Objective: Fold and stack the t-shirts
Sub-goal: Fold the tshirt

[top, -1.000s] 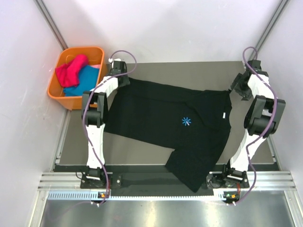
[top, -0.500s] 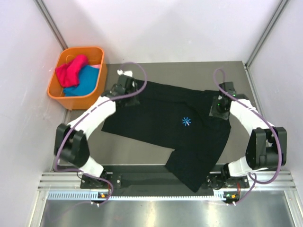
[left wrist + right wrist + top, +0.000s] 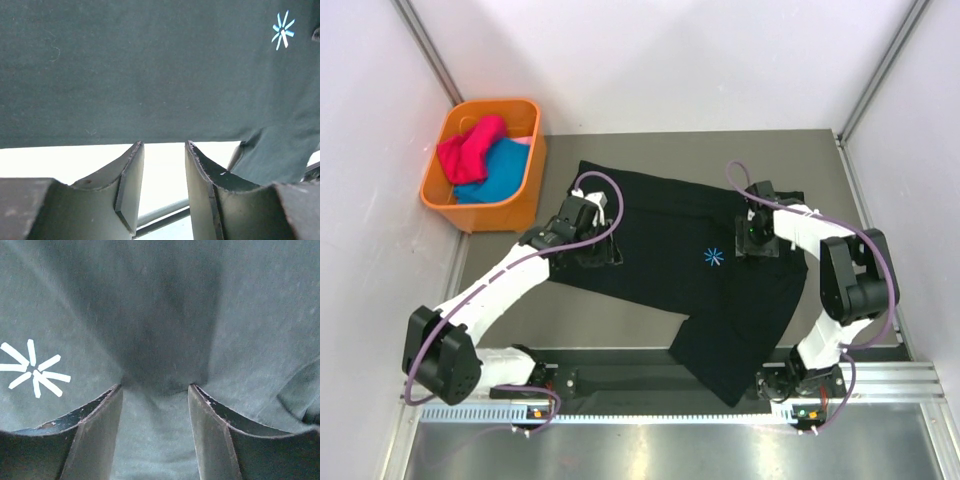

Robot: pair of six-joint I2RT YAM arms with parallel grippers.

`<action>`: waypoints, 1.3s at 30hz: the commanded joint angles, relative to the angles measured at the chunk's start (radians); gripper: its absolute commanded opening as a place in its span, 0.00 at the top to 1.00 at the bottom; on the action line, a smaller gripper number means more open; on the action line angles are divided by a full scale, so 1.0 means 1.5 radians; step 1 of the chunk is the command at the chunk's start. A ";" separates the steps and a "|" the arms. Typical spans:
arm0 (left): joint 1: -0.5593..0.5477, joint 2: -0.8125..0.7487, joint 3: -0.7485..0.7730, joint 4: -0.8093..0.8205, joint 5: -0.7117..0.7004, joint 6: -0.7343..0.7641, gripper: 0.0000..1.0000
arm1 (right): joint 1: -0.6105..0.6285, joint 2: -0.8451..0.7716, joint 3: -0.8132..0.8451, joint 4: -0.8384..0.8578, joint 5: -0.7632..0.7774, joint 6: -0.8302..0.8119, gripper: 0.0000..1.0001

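Both arms have swung in from the far corners and now reach over the black t-shirt [image 3: 660,225], spread flat on the table [image 3: 610,318]; a pink shirt [image 3: 470,148] and a teal shirt [image 3: 502,168] sit in the orange basket [image 3: 532,160] at far left. From above, I see the left gripper [image 3: 592,252] at the near-left hem and the right gripper [image 3: 757,240] right of the starburst print [image 3: 714,257]. My left wrist view shows the left gripper [image 3: 162,145] spread and empty just off the hem. My right wrist view shows the right gripper [image 3: 155,387] spread, tips pressing into a slight pucker of cloth. It looks light, limp and prone to bunching, so I'd take hems or shoulders.
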State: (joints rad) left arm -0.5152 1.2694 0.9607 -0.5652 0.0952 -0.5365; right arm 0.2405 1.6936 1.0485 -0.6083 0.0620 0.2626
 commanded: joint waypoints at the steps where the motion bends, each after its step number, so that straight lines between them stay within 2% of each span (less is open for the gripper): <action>1: 0.001 0.004 0.033 -0.004 0.016 0.052 0.57 | 0.008 0.020 0.052 0.014 0.054 -0.019 0.46; 6: 0.002 0.037 0.080 -0.012 -0.006 0.108 0.57 | 0.009 0.041 0.071 0.005 0.110 -0.024 0.62; 12: 0.006 0.045 0.106 -0.030 -0.042 0.142 0.57 | 0.008 0.024 0.110 -0.044 0.149 -0.026 0.64; 14: 0.007 0.036 0.104 -0.027 -0.042 0.149 0.56 | 0.007 0.019 0.116 -0.045 0.156 -0.027 0.68; 15: 0.008 0.034 0.096 -0.021 -0.040 0.150 0.56 | 0.007 0.022 0.117 -0.045 0.157 -0.028 0.78; 18: 0.010 0.033 0.089 -0.015 -0.030 0.144 0.56 | 0.004 0.043 0.129 -0.046 0.158 -0.029 1.00; 22: 0.015 0.054 0.100 -0.018 -0.019 0.143 0.56 | -0.008 0.075 0.162 -0.042 0.174 -0.030 1.00; 31: 0.026 0.078 0.142 -0.056 -0.028 0.166 0.56 | -0.065 0.193 0.325 -0.050 0.211 -0.071 0.96; 34: 0.032 0.097 0.155 -0.064 -0.025 0.169 0.56 | -0.093 0.228 0.394 -0.055 0.212 -0.063 0.87; 38: 0.038 0.124 0.165 -0.059 -0.003 0.164 0.56 | -0.114 0.264 0.475 -0.102 0.192 -0.047 0.61; 39: 0.039 0.132 0.170 -0.061 -0.002 0.168 0.56 | -0.114 0.262 0.484 -0.124 0.186 -0.045 0.60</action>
State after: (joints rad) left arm -0.4660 1.4406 1.1687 -0.6491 0.0692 -0.3058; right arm 0.0792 2.0888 1.6871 -0.7208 0.3393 0.1844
